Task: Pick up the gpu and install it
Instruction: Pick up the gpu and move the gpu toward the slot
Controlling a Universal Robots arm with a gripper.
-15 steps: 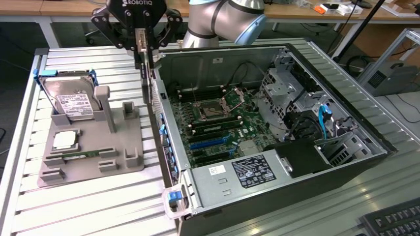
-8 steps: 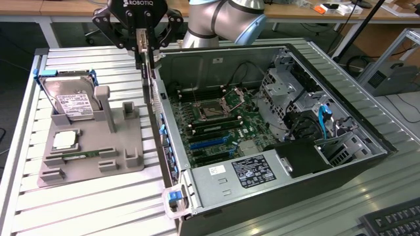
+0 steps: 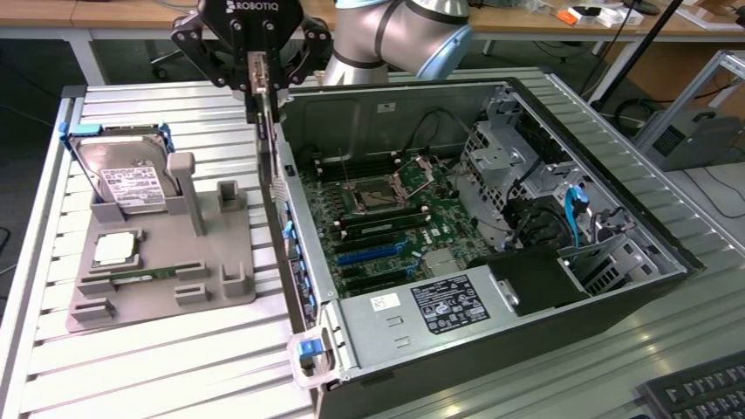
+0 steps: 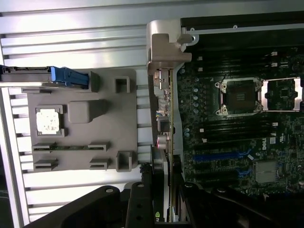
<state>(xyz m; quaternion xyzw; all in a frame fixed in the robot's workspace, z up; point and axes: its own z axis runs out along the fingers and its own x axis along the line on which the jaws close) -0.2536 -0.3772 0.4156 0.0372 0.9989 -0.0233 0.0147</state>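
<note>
Though edge-on, gpu [image 3: 268, 144] in end effector [image 3: 264, 85]

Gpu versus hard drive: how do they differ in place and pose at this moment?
The gpu hangs clamped in the gripper at the edge of the open computer case; the hard drive leans in the grey holder. The gpu is seen edge-on; the hard drive shows its white-labelled face. Both stand roughly upright.
</note>
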